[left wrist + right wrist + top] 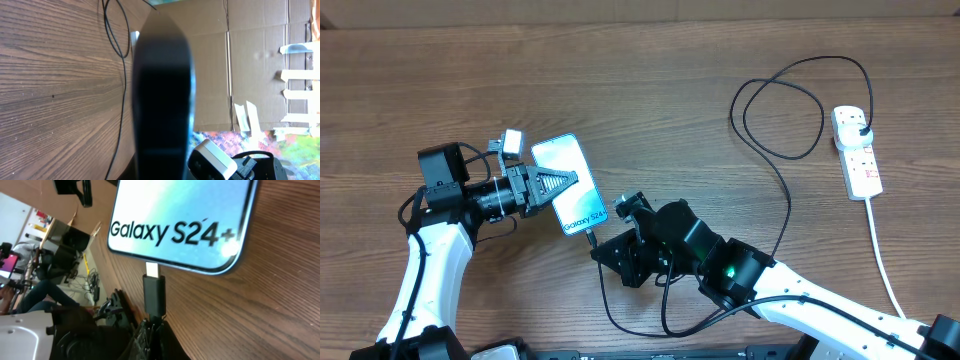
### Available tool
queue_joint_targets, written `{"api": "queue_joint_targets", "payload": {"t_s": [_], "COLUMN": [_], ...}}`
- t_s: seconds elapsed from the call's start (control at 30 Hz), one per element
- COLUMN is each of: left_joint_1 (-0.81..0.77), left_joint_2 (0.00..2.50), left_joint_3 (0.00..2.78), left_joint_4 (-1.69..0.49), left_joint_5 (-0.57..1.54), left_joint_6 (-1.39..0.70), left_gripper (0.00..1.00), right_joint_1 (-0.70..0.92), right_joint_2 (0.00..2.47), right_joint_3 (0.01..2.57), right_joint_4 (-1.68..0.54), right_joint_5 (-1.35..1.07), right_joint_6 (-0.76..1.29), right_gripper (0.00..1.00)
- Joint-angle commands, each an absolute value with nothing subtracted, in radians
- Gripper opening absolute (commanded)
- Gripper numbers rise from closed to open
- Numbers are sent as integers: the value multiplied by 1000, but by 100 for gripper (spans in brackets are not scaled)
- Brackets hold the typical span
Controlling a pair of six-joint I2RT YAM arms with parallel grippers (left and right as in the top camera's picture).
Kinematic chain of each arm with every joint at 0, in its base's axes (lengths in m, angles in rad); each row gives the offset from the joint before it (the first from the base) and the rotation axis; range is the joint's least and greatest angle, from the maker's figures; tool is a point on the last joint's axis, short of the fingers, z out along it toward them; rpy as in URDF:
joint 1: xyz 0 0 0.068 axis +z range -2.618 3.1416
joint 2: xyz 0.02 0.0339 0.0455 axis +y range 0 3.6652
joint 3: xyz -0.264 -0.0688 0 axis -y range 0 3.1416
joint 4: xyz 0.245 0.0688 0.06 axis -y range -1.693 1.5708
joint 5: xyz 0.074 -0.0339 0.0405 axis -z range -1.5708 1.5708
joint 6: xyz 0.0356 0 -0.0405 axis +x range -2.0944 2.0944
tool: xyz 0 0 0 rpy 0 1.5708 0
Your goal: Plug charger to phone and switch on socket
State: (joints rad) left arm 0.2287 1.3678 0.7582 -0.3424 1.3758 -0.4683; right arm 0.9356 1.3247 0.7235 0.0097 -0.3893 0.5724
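Above the wooden table (pixel 650 80), the left gripper (pixel 563 182) is held at 9 o'clock with its claw closed and its fingers over the lit screen of the Galaxy S24+ phone (pixel 578 207); I cannot tell whether it presses down. At the phone's 5 o'clock short edge, the right gripper (pixel 151 327) is clamped on the charger's connector (pixel 154 294), whose metal tip meets the port. The charger (pixel 787 190) cable loops away toward 2 o'clock, its white plug (pixel 861 127) seated in the white power strip (pixel 861 165) at 3 o'clock.
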Motion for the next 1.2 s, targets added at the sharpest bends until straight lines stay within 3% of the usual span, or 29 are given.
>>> {"api": "queue_joint_targets", "payload": {"t_s": [0.0, 1.17], "left_joint_1": [222, 162], "left_joint_2": [1341, 1341], "left_joint_3": [761, 761], "left_joint_4": [-339, -369], "left_joint_5": [1411, 1418], "left_joint_6": [-441, -403], "left_gripper": [4, 4], "right_joint_1": [925, 924], "right_joint_2": [1304, 1342], "right_joint_3": [726, 726], "right_joint_4": [24, 218], "right_joint_5": [-324, -269], "right_joint_6": [597, 685], "right_gripper": [4, 4]}}
